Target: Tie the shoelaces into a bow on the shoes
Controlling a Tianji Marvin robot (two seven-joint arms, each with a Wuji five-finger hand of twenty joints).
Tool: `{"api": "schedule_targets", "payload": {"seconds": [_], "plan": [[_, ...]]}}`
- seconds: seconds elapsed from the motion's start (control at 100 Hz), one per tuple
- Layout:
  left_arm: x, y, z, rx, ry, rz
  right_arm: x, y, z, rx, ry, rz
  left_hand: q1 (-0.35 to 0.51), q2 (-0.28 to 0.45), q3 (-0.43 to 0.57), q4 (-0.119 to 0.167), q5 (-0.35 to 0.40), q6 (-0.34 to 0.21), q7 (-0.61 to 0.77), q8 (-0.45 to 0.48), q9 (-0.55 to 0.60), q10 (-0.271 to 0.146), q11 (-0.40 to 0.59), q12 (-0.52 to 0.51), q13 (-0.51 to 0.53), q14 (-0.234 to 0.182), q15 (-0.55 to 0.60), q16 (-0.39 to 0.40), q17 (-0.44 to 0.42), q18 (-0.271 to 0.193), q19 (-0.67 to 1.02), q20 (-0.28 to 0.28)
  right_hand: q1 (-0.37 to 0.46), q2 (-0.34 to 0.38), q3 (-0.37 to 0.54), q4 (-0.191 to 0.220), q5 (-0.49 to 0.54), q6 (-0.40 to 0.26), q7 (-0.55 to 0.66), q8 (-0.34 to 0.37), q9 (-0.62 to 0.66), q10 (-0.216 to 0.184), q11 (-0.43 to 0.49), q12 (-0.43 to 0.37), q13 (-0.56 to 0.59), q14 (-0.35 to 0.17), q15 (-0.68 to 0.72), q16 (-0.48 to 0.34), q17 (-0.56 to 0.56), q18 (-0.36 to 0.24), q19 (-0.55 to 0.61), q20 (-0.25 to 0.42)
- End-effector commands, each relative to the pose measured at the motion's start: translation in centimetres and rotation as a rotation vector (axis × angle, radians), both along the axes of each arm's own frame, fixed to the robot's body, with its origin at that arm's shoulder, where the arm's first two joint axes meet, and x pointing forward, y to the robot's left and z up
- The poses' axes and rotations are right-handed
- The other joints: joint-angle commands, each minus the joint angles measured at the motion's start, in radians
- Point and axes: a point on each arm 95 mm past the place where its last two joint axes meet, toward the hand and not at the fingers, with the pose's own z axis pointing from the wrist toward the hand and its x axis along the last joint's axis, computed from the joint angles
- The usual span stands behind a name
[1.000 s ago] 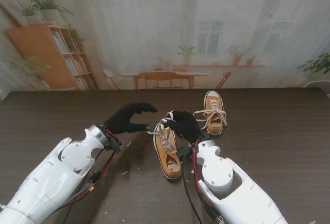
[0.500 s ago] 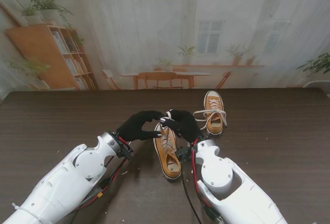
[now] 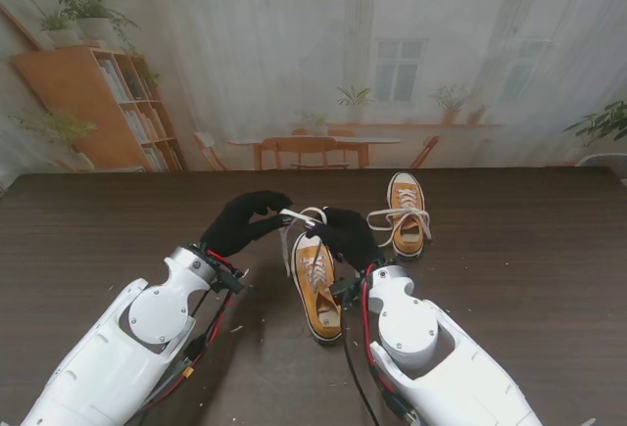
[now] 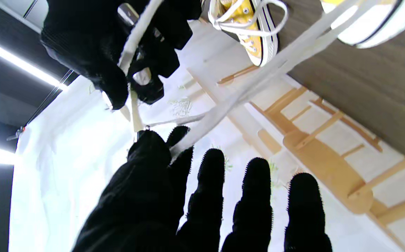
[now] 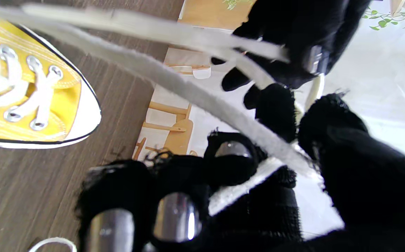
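Observation:
The near yellow shoe (image 3: 318, 294) lies between my hands, toe pointing away from me. Its white lace (image 3: 297, 216) is lifted above the toe and stretched between both hands. My left hand (image 3: 243, 222) pinches one strand between thumb and forefinger, with the other fingers spread; the left wrist view shows that left hand (image 4: 174, 196) gripping the lace (image 4: 276, 63). My right hand (image 3: 349, 236) is closed on the other strand, and the right wrist view shows the lace (image 5: 174, 82) running into that right hand (image 5: 230, 196). The far yellow shoe (image 3: 407, 213) has its laces tied in a bow.
Dark wooden table (image 3: 519, 250) with small white scraps near my left arm. A printed backdrop of a room stands along the table's far edge. The far shoe lies to the right, farther from me than my right hand.
My left hand reached to the right hand, took a lace strand, then drew back left and up. The lace now hangs taut in the air above the near shoe's toe.

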Motion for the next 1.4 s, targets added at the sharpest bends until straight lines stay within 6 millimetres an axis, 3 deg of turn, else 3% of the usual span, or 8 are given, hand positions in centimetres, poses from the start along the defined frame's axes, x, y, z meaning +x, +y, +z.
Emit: {"api": "schedule_targets", "payload": {"seconds": [0.0,0.13,0.37,0.77,0.86,0.97,1.19,1.39], "plan": [[-0.3,0.5,0.7,0.027,-0.021,0.006,0.0,0.4,0.0,0.009,0.008,0.011,0.053,0.043,-0.036,0.011,-0.011,-0.101,0.021,0.025,0.003,-0.004,0.015,0.028,0.012,0.002,0.015,0.023,-0.004,0.015,0.02,-0.001,-0.047,0.022,0.038,0.006,-0.001,-0.001,0.003,-0.013,0.07,-0.003,0.013,-0.011,0.015,0.002,0.083,0.026,0.04,-0.009,0.289,0.037],[-0.8,1.3,1.5,0.05,-0.028,0.051,0.0,0.7,0.0,0.023,0.022,0.018,0.06,0.043,-0.041,0.014,-0.006,-0.09,0.014,0.026,0.013,0.0,0.016,0.028,0.02,0.008,0.016,0.022,0.003,0.019,0.026,0.0,-0.121,0.074,0.054,0.026,0.04,0.032,-0.031,0.003,0.098,-0.004,0.019,-0.005,0.015,0.004,0.088,0.042,0.041,-0.003,0.289,0.066],[-2.5,2.2,1.5,0.05,-0.012,0.069,0.0,1.0,0.2,0.016,0.037,0.007,0.066,0.045,-0.049,0.019,0.002,-0.078,0.009,0.032,0.016,0.007,0.014,0.029,0.02,0.014,0.018,0.023,0.002,0.022,0.037,0.001,-0.052,0.001,0.077,0.014,0.059,0.063,0.0,0.017,0.161,0.017,0.028,-0.004,0.014,0.023,0.101,0.084,0.038,0.041,0.289,0.127],[-8.0,1.7,0.2,0.099,0.05,-0.009,0.4,1.0,1.3,0.013,0.04,-0.087,0.068,0.043,-0.063,0.031,0.012,-0.081,-0.035,0.036,0.033,0.01,-0.002,0.025,0.028,0.016,0.009,0.02,0.004,0.011,0.04,-0.003,-0.029,-0.028,0.096,0.008,0.055,0.086,0.01,0.007,0.16,0.027,-0.01,-0.014,0.013,0.059,0.091,0.09,0.034,0.074,0.289,0.124],[-8.4,1.2,-0.5,0.124,0.072,-0.034,0.4,1.0,1.5,0.016,0.038,-0.092,0.048,0.024,-0.056,0.045,0.028,-0.08,-0.097,-0.012,0.031,0.01,-0.009,0.025,0.022,0.016,0.004,0.02,-0.004,0.011,0.028,-0.01,-0.012,-0.041,0.089,0.005,0.051,0.08,0.012,0.0,0.159,0.029,-0.032,-0.021,0.013,0.06,0.083,0.084,0.033,0.073,0.289,0.113],[-8.7,0.8,-1.3,0.171,0.082,-0.074,0.4,1.0,1.8,0.015,0.034,-0.095,-0.097,0.021,-0.014,0.05,0.021,-0.068,-0.245,-0.059,0.001,0.013,-0.04,0.015,0.001,0.012,-0.028,0.014,-0.022,-0.003,-0.008,-0.019,0.006,-0.052,0.081,0.004,0.041,0.069,0.022,-0.008,0.146,0.024,-0.051,-0.026,0.013,0.061,0.065,0.074,0.031,0.064,0.289,0.089],[-9.1,-0.4,-2.0,0.154,0.165,-0.181,0.4,1.0,2.1,0.021,0.028,-0.096,-0.23,0.089,0.009,0.058,0.006,-0.007,-0.518,-0.156,-0.074,0.024,-0.105,-0.016,-0.057,0.014,-0.074,0.013,-0.064,-0.024,-0.084,-0.011,0.013,-0.065,0.089,-0.001,0.018,0.052,0.041,-0.018,0.114,0.016,-0.068,-0.034,0.014,0.063,0.028,0.05,0.026,0.044,0.289,0.008],[-9.7,0.0,-1.9,0.302,0.197,-0.218,0.3,0.9,2.3,0.037,0.021,-0.096,-0.264,0.126,-0.042,0.062,-0.111,-0.017,-0.704,-0.254,-0.177,0.035,-0.165,-0.032,-0.136,0.003,-0.135,0.012,-0.103,-0.055,-0.215,0.007,0.02,-0.076,0.096,-0.003,0.001,0.039,0.053,-0.013,0.089,0.014,-0.072,-0.04,0.014,0.068,0.002,0.034,0.02,0.04,0.286,-0.039]]}}
